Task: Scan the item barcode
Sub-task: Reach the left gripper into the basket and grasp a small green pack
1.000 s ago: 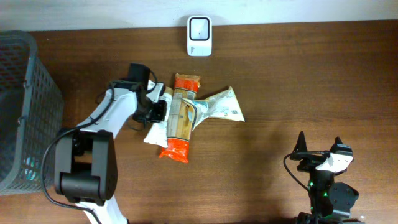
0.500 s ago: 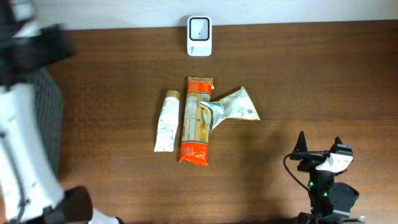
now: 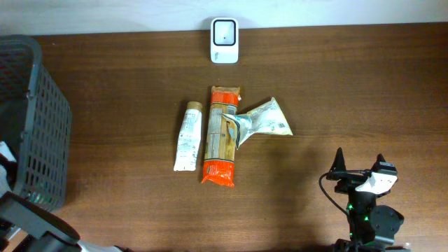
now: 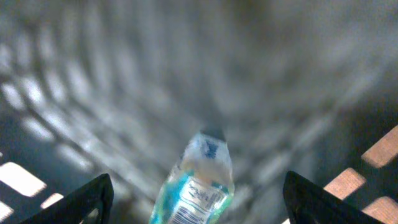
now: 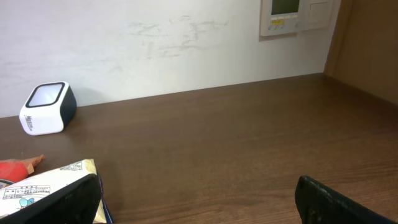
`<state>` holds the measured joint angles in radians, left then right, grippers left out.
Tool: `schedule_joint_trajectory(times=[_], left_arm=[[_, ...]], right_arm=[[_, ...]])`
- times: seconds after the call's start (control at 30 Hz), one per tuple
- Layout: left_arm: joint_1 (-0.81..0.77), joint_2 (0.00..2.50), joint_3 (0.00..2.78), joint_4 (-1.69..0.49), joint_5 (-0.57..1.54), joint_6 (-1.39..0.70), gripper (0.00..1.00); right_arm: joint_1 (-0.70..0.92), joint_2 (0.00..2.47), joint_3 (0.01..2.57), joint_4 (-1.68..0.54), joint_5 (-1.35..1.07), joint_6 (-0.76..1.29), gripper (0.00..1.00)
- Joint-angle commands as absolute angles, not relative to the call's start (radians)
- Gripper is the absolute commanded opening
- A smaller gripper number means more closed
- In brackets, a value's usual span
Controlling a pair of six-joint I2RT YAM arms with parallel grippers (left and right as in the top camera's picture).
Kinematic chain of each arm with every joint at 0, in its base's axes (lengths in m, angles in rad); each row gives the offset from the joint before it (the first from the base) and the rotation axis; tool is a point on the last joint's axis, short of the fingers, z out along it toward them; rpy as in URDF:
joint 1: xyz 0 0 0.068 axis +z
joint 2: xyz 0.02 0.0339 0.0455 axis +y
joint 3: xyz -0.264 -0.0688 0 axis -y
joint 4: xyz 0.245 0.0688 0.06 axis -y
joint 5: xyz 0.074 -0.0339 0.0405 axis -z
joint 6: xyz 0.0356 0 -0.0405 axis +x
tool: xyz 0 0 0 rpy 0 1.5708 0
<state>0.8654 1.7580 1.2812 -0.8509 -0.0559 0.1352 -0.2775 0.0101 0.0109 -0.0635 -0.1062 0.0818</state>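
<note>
Three items lie mid-table: a white tube, an orange-ended packet and a silvery pouch overlapping its right side. The white scanner stands at the table's far edge. In the left wrist view a blurred clear pack with a blue-green label and a barcode at its lower end sits between my left gripper's wide-open fingers, touching neither, with the dark mesh of the basket behind it. My right gripper rests open at the near right with nothing in it.
The dark mesh basket fills the table's left end; part of my left arm shows below it. The right wrist view takes in the scanner, the pouch's corner and a wall panel.
My left arm has left the items mid-table and swung to the far left, over the basket, and its jaws have opened. The packet and pouch now lie slightly further right. The right arm is still.
</note>
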Motion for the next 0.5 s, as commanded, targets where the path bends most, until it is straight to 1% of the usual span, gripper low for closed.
schedule_joint_trajectory(times=[0.0, 0.07, 0.1, 0.13, 0.17, 0.2, 0.27, 0.33, 0.4, 0.43, 0.47], left_arm=[[0.874, 1.752, 1.217, -0.837, -0.044, 0.162, 0.7], [0.874, 1.752, 1.196, -0.833, -0.045, 0.128, 0.59], [0.874, 1.752, 1.18, -0.823, -0.044, 0.117, 0.57], [0.874, 1.752, 1.153, -0.806, -0.045, 0.117, 0.5], [0.874, 1.752, 1.139, -0.791, -0.048, 0.117, 0.25], [0.874, 1.752, 1.143, -0.775, -0.048, 0.117, 0.12], [0.873, 1.748, 1.216, -0.782, -0.044, 0.116, 0.0], [0.872, 1.745, 1.365, -0.832, -0.037, 0.103, 0.0], [0.864, 1.736, 1.65, -0.933, 0.004, 0.053, 0.0], [0.85, 1.723, 1.879, -0.987, 0.157, 0.023, 0.0], [0.84, 1.718, 1.967, -1.003, 0.254, -0.027, 0.0]], right_arm=[[-0.282, 0.003, 0.006, -0.068, -0.104, 0.083, 0.99], [-0.282, 0.003, 0.006, -0.068, -0.104, 0.083, 0.99], [-0.282, 0.003, 0.006, -0.068, -0.104, 0.083, 0.99], [-0.282, 0.003, 0.006, -0.068, -0.104, 0.083, 0.99], [-0.282, 0.003, 0.006, -0.068, -0.104, 0.083, 0.98], [-0.282, 0.003, 0.006, -0.068, -0.104, 0.083, 0.99], [-0.282, 0.003, 0.006, -0.068, -0.104, 0.083, 0.99], [-0.282, 0.003, 0.006, -0.068, -0.104, 0.083, 0.99], [-0.282, 0.003, 0.006, -0.068, -0.104, 0.083, 0.99], [-0.282, 0.003, 0.006, -0.068, -0.104, 0.083, 0.99], [-0.282, 0.003, 0.006, -0.068, -0.104, 0.083, 0.99]])
